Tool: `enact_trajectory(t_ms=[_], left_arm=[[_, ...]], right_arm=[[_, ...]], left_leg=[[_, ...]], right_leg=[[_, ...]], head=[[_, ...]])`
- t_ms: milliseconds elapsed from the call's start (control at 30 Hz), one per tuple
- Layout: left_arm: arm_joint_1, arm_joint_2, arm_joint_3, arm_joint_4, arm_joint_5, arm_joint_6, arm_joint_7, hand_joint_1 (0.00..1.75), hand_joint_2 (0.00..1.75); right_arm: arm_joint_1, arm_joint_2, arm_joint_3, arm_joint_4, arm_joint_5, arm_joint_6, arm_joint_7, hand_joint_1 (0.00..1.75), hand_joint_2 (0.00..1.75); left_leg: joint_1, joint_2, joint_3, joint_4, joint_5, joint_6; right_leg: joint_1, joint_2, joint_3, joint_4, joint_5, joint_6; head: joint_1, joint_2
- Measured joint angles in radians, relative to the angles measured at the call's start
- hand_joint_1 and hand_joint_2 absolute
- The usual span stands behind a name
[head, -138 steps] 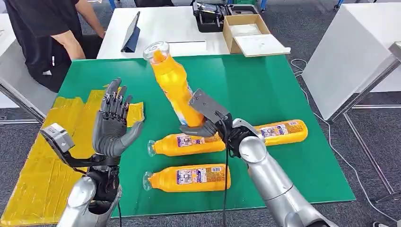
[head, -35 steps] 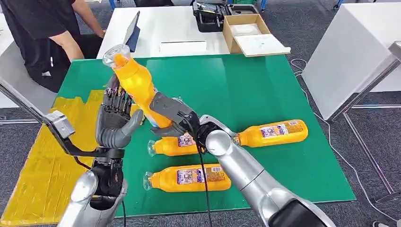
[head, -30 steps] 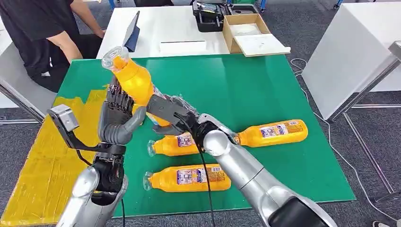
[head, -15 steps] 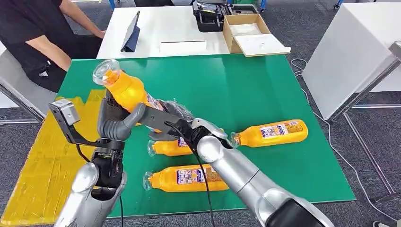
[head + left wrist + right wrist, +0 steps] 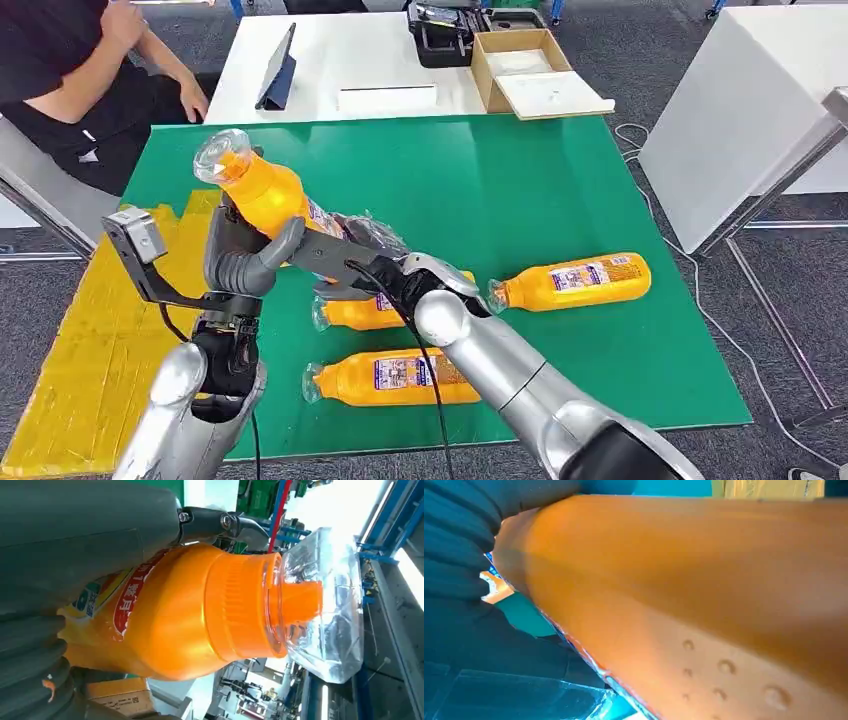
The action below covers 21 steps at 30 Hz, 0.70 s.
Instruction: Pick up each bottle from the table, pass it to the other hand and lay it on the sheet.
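orange bottle (image 5: 262, 190) tilted, gripped by left hand (image 5: 240, 260), right hand (image 5: 365, 262) at its base

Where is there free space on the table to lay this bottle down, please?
The yellow sheet left of the left hand lies bare, as does the green mat toward the cardboard box. Crowded: three lying bottles by the right hand.

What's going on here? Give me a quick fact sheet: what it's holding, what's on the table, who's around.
held item: orange bottle, tilted, clear cap up
left robot hand: wrapped around the bottle
right robot hand: gripping the bottle's lower end
on green table: three more orange bottles lying flat
yellow sheet: at the table's left, no bottle on it
nearby: a seated person
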Motion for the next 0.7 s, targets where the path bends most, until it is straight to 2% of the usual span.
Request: enact_trajectory(t_ms=[200,233,267,467,700], left_arm=[[-0.006,0.018,0.002,0.0,-0.019,-0.059,0.032,0.0,1.75],[-0.007,0.02,0.002,0.0,-0.019,-0.061,0.033,1.05,1.75],[-0.007,0.021,0.003,0.0,-0.019,-0.065,0.036,1.73,1.75],[-0.016,0.028,0.021,0.004,-0.031,-0.165,0.069,1.75,1.75],[-0.016,0.028,0.033,0.006,-0.032,-0.186,0.073,1.75,1.75]], right_arm=[[0.001,0.0,0.0,0.002,0.005,0.0,-0.008,1.75,1.75],[0.001,0.0,0.0,0.002,0.005,0.0,-0.008,1.75,1.75],[0.001,0.0,0.0,0.002,0.005,0.0,-0.008,1.75,1.75],[0.002,-0.001,0.0,0.002,0.006,0.0,-0.009,1.75,1.75],[0.007,0.0,0.001,0.002,0.008,0.0,-0.01,1.75,1.75]], left_leg=[[0.0,0.0,0.0,0.0,0.0,0.0],[0.0,0.0,0.0,0.0,0.0,0.0],[0.0,0.0,0.0,0.0,0.0,0.0],[0.0,0.0,0.0,0.0,0.0,0.0],[0.0,0.0,0.0,0.0,0.0,0.0]], right_leg=[[0.0,0.0,0.0,0.0,0.0,0.0],[0.0,0.0,0.0,0.0,0.0,0.0],[0.0,0.0,0.0,0.0,0.0,0.0],[0.0,0.0,0.0,0.0,0.0,0.0],[0.0,0.0,0.0,0.0,0.0,0.0]], head=[[0.0,0.0],[0.0,0.0],[0.0,0.0],[0.0,0.0],[0.0,0.0]])
